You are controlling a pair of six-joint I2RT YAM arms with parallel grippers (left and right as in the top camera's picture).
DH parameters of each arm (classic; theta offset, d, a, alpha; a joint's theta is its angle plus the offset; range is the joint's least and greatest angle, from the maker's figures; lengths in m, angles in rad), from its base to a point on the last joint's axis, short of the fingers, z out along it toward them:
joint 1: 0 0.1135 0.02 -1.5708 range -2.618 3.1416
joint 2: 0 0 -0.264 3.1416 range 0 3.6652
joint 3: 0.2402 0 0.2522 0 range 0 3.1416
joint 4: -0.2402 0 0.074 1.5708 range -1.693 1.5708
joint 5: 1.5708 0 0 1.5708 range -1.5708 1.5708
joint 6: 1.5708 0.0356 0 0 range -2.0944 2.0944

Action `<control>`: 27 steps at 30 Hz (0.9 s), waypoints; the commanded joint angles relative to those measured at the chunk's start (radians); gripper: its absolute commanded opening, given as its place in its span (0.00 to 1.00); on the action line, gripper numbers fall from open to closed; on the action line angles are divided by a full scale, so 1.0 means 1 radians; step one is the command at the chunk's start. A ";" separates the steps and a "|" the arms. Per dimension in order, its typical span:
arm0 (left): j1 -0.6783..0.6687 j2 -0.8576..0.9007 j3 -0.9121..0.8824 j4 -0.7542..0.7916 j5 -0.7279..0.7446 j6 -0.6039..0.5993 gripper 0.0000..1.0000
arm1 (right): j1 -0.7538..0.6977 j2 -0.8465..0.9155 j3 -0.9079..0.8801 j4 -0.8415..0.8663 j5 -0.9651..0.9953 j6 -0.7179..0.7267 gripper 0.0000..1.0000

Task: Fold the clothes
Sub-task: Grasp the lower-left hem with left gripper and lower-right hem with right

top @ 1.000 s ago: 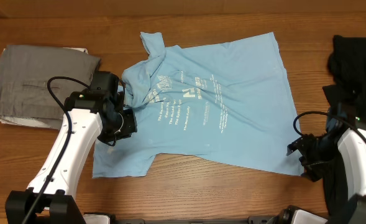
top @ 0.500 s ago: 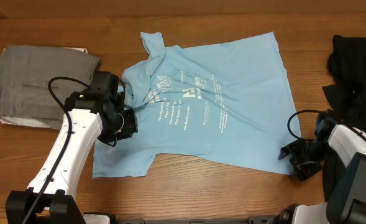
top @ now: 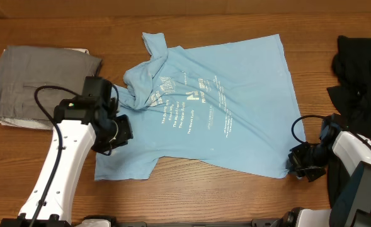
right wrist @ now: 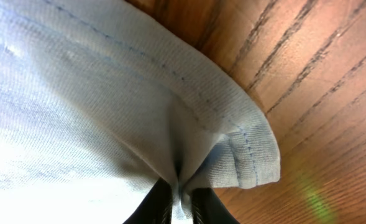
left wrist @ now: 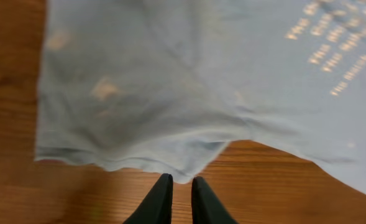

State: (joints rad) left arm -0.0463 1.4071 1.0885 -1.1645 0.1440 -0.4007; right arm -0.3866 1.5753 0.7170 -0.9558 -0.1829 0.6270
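Blue T-shirt [top: 235, 120] corner between right fingers [right wrist: 156, 202]

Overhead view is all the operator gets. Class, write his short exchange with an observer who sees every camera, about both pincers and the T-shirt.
Operator: Does the right pincer actually hold the T-shirt?
Observer: Yes. The right wrist view shows cloth bunched between its fingers, beside the stitched hem corner.
Operator: And the left pincer?
Observer: It holds nothing. The left wrist view shows its fingers slightly parted over bare table, with the shirt's edge just beyond the tips.
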 commanded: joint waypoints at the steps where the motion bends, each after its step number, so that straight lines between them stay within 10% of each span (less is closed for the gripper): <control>1: 0.060 -0.012 -0.062 0.001 -0.072 -0.075 0.36 | 0.004 0.072 -0.063 0.109 0.025 -0.033 0.12; 27: 0.205 0.000 -0.421 0.310 -0.233 -0.045 0.93 | 0.004 0.072 -0.063 0.108 0.024 -0.032 0.17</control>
State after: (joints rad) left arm 0.1516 1.4082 0.6773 -0.8684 -0.0628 -0.4465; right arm -0.3866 1.5753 0.7170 -0.9508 -0.1936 0.6132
